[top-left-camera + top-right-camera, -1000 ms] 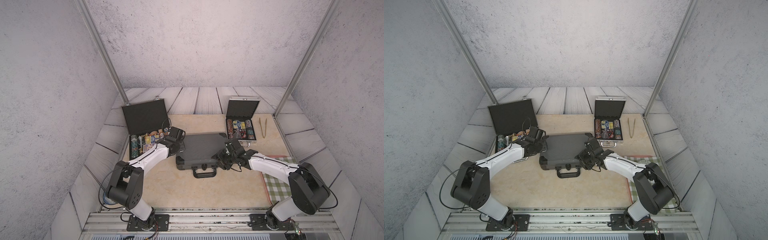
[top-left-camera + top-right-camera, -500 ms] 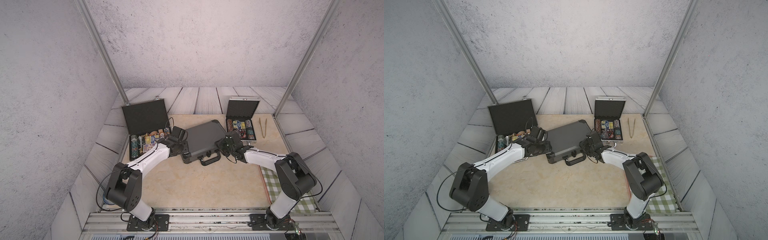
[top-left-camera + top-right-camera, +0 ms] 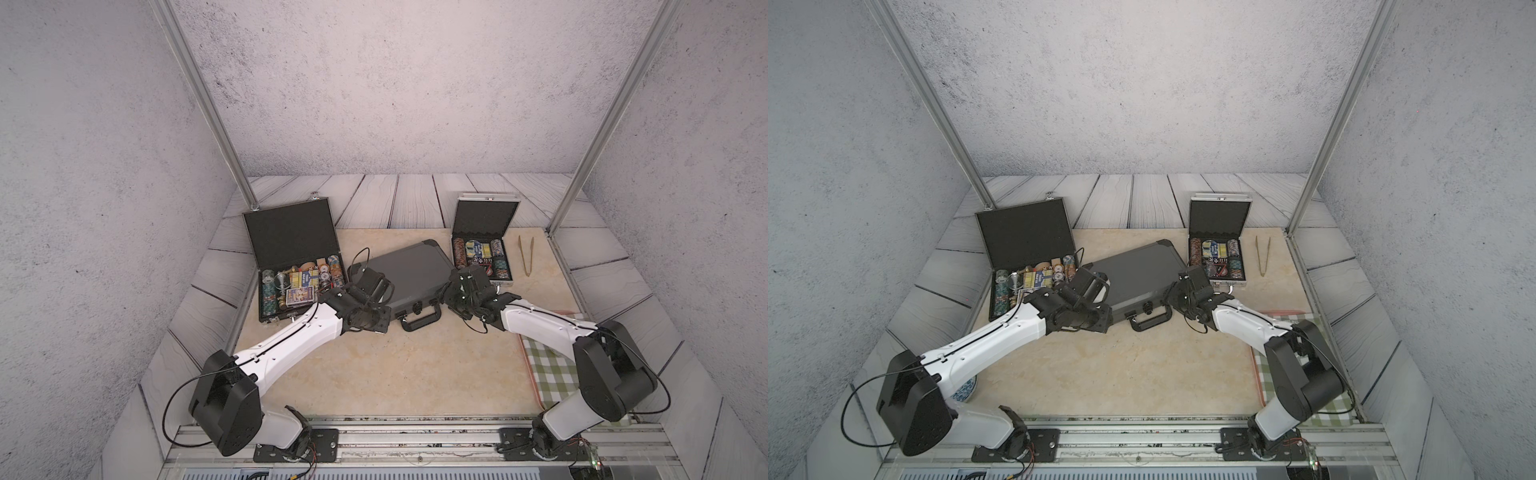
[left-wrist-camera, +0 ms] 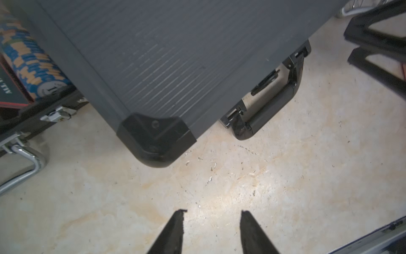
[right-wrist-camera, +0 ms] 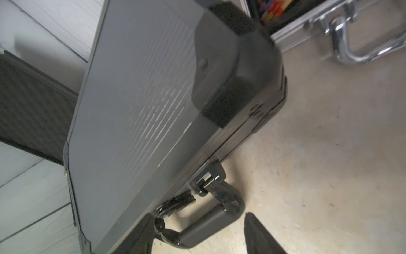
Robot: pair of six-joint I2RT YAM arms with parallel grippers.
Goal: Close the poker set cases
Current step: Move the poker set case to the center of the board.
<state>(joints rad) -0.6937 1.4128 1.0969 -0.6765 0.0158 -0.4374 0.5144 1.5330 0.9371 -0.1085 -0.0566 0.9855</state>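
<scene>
The grey case (image 3: 405, 272) lies in the middle of the table with its lid already down and its handle (image 3: 419, 322) turned toward about five o'clock. From it, the black case (image 3: 291, 232) stands at ten o'clock and the silver case (image 3: 484, 220) at two o'clock, both still open with lids upright, so I judge the first of three closings is done and two remain. The left gripper (image 4: 212, 212) is at the seven o'clock corner of the grey case. Its jaws are moderately apart and empty, over bare table, a little apart from the black corner cap. The right gripper (image 5: 200, 215) is at the four o'clock corner, with jaws wider apart. The handle end lies between its tips, but I see no pinch on it. Next, I think each arm must go to the open case on its own side, reach behind the top edge of the lid and push it toward six o'clock until it drops, and the crowded chips in the black case could stop its lid. The wrist views show the seam and latch side of the grey case, though whether the latches are locked I cannot tell. Only the top views show both raised lids and the tongs (image 3: 527, 255) at three o'clock of the silver case. A blue patterned thing (image 3: 965, 390) under the left arm appears in a top view only.
</scene>
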